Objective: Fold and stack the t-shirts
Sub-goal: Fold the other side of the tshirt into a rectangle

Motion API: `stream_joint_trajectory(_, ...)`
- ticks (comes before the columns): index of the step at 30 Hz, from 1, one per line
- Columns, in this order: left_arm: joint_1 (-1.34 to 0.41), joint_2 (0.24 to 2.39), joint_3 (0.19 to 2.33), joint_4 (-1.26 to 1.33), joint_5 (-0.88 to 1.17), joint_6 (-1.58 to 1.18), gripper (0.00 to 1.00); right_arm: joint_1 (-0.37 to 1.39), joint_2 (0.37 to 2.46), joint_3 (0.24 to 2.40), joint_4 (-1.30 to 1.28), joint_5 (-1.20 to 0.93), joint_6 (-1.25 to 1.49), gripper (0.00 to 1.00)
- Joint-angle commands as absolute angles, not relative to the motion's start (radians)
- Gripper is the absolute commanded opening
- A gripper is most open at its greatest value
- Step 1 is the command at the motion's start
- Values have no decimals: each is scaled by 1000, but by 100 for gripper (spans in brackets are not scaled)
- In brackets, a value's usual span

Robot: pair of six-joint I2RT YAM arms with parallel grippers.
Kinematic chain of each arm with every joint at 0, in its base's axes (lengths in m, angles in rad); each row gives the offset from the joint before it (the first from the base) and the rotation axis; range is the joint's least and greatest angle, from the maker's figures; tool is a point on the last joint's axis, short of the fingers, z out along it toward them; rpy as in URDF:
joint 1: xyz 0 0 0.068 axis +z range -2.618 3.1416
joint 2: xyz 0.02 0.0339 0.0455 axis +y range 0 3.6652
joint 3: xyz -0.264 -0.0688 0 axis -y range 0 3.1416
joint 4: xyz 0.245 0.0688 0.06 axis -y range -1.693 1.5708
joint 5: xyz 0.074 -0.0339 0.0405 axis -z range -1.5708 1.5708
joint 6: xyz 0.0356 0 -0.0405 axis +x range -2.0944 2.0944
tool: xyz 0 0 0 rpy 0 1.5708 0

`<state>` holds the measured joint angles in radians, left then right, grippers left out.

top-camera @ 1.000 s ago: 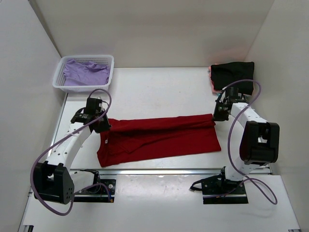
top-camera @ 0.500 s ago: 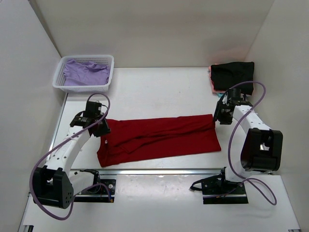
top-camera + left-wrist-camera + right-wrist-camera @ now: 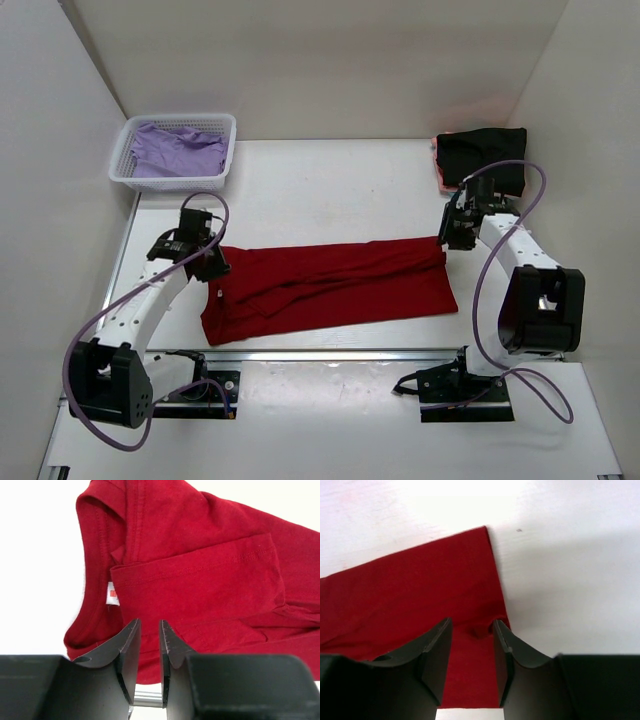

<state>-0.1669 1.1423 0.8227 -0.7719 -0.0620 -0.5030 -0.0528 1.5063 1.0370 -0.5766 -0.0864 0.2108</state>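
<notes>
A deep red t-shirt (image 3: 330, 285) lies folded lengthwise across the middle of the table. My left gripper (image 3: 211, 262) hovers over its collar end. In the left wrist view its jaws (image 3: 149, 622) stand a narrow gap apart with nothing between them, above the red cloth (image 3: 200, 555) and its white label. My right gripper (image 3: 447, 238) is at the shirt's far right corner. In the right wrist view it (image 3: 472, 624) is open over the red cloth (image 3: 410, 590), with a small ruck of cloth against the right finger. A black t-shirt (image 3: 482, 152) lies folded on a pink one (image 3: 441, 176) at the back right.
A white lattice basket (image 3: 165, 181) at the back left holds a lavender t-shirt (image 3: 178, 150). White walls close in the table at the left, back and right. A metal rail (image 3: 340, 354) runs along the near edge just below the red shirt.
The left gripper slid slightly toward the near side over the collar end. The right wrist swung a little right, then back to the shirt's corner. The shirt lies much as before.
</notes>
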Motion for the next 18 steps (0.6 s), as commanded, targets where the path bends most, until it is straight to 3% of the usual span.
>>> stream_joint_trajectory(1, -189, 1150, 807, -723, -26, -529, 32, -20, 1538, 1074, -497, -152, 221, 33)
stream_joint_trajectory(5, -219, 1164, 772, -684, -17, -554, 32, 31, 1558, 1031, -466, -163, 221, 22)
stream_joint_trajectory(6, -218, 1167, 761, -681, -21, -555, 31, 37, 1554, 1008, -471, -172, 230, 10)
stream_joint_trajectory(7, -221, 1170, 752, -677, -17, -557, 30, 29, 1549, 999, -475, -176, 236, 5)
stream_joint_trajectory(18, -334, 1301, 745, -641, -23, -612, 26, 2, 1569, 907, -615, -175, 264, 5)
